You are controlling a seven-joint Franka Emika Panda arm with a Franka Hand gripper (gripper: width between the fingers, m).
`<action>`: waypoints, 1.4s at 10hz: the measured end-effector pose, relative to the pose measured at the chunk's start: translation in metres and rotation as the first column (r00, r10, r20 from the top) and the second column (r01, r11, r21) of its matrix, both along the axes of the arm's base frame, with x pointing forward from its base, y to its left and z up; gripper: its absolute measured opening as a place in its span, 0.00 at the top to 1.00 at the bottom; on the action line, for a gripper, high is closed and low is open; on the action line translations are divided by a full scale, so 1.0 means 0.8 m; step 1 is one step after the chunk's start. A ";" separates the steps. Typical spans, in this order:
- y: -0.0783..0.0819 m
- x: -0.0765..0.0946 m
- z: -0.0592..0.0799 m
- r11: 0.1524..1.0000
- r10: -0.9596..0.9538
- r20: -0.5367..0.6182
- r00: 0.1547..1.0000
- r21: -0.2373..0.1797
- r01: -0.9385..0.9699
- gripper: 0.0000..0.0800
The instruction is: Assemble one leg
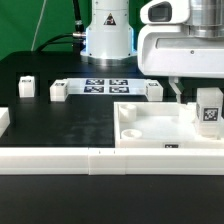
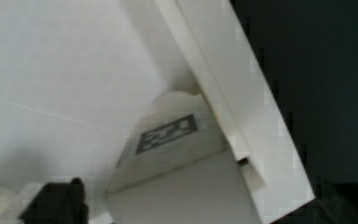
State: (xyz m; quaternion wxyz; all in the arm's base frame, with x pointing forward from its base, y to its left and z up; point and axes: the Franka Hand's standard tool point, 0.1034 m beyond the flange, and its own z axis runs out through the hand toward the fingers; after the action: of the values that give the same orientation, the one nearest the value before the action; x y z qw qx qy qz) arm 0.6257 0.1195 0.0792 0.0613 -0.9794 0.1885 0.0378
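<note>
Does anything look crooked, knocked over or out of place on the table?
Nothing stands out. The leg stands upright by the tray on the exterior view's right; the loose blocks lie on their sides.

A: Where's free room?
B: The bare black table [image 1: 70,125], centre left.
A: And blocking?
B: The rail [image 1: 60,160] along the bottom, the tray-like piece [image 1: 150,138] lower right with the leg [image 1: 208,108] at its right end, a small block [image 1: 58,92] upper left.

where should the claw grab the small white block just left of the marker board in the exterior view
Probably take the block by two opposite flat side faces, from straight above: it lies flat on the table, right against the marker board, top uncovered.
</note>
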 end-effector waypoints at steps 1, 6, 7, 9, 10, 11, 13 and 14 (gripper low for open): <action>0.002 0.000 0.000 0.999 0.041 0.007 0.999 0.002 -0.041 0.19; 0.000 0.001 0.000 0.947 0.321 0.055 0.945 -0.005 -0.321 0.34; 0.000 0.001 0.000 0.947 0.321 0.055 0.945 -0.005 -0.321 0.34; -0.004 0.002 -0.001 0.948 0.320 0.054 0.946 -0.008 -0.320 0.63; -0.004 0.002 -0.001 0.948 0.319 0.054 0.946 -0.008 -0.319 0.63; -0.004 0.002 -0.001 0.955 0.298 0.052 0.953 -0.007 -0.298 0.63; -0.005 0.002 -0.001 0.973 0.229 0.044 0.972 -0.003 -0.229 0.63; -0.006 0.002 -0.002 0.992 0.124 0.033 0.992 0.001 -0.124 0.63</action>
State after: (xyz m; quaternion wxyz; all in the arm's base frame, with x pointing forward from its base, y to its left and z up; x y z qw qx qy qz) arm 0.6271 0.1150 0.0779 0.0636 -0.9896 0.1263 0.0257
